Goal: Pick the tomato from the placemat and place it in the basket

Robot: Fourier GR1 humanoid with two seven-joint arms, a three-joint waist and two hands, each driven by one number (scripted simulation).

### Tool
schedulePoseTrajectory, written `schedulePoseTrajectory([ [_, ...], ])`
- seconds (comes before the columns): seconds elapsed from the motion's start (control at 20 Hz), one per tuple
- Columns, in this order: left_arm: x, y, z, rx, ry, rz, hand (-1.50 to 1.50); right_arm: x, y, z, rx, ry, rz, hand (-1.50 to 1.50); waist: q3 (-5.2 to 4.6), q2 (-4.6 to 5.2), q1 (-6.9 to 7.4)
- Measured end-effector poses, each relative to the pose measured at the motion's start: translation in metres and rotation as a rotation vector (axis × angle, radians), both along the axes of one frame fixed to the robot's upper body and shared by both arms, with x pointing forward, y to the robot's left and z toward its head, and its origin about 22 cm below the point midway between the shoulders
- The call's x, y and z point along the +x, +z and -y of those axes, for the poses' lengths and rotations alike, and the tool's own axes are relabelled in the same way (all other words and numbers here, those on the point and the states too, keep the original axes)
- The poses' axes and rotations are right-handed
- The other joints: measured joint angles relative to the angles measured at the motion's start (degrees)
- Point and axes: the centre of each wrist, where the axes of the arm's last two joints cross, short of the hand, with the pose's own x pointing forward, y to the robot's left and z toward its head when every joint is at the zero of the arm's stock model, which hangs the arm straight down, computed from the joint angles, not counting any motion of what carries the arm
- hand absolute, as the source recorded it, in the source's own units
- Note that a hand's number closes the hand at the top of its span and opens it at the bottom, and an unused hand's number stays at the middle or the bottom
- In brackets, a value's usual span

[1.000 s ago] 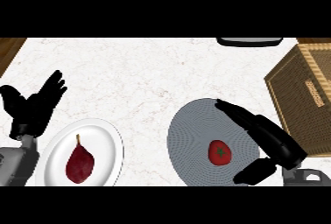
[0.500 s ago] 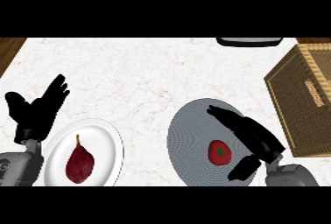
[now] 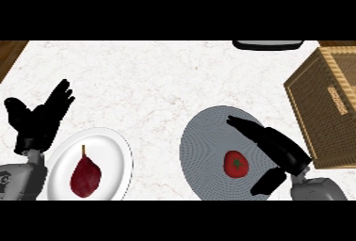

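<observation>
A white speckled marble counter carries a woven wicker basket at far right and a round grey placemat at near right. A white plate at near left holds a dark red pear-shaped fruit. The right hand, fingers straight and holding nothing, hovers just beside the red tomato on the placemat. The left hand rests open at left.

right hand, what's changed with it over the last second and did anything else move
The right hand has drawn back toward the view's lower edge and slid left, so its open fingers now frame the tomato on the grey placemat; nothing is grasped yet. The tomato, the basket and the white plate stayed put; the left hand shifted slightly right and toward the view's lower edge.
</observation>
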Motion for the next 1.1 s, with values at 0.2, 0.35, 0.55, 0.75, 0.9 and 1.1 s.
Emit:
schedulePoseTrajectory([
  [0.2, -0.001, 0.002, -0.007, -0.003, -0.006, -0.002, 0.0, -0.007, -0.004, 0.003, 0.018, 0.033, -0.004, -1.5, -0.02, -0.02, -0.03],
  [0.35, 0.004, -0.003, -0.006, -0.004, -0.005, -0.005, 0.0, -0.01, -0.006, 0.001, 0.02, 0.05, -0.001, -1.5, -0.01, -0.01, -0.07],
  [0.55, 0.005, 0.0, -0.008, -0.007, -0.004, -0.001, 0.0, -0.019, -0.013, -0.006, -0.016, 0.04, 0.013, -1.5, -0.01, -0.02, -0.07],
  [0.75, 0.002, -0.004, -0.004, -0.004, -0.009, -0.001, 0.0, -0.017, -0.02, -0.012, -0.05, 0.026, 0.024, -1.5, 0.0, -0.01, -0.01],
  [0.9, 0.003, -0.002, -0.003, -0.006, -0.011, 0.002, 0.0, -0.017, -0.026, -0.014, -0.072, 0.023, 0.027, -1.5, -0.01, -0.01, -0.02],
  [1.1, 0.005, -0.003, -0.004, -0.005, -0.01, 0.0, 0.0, -0.018, -0.035, -0.017, -0.137, 0.07, 0.048, 1.5, -0.01, 0.0, 0.02],
])
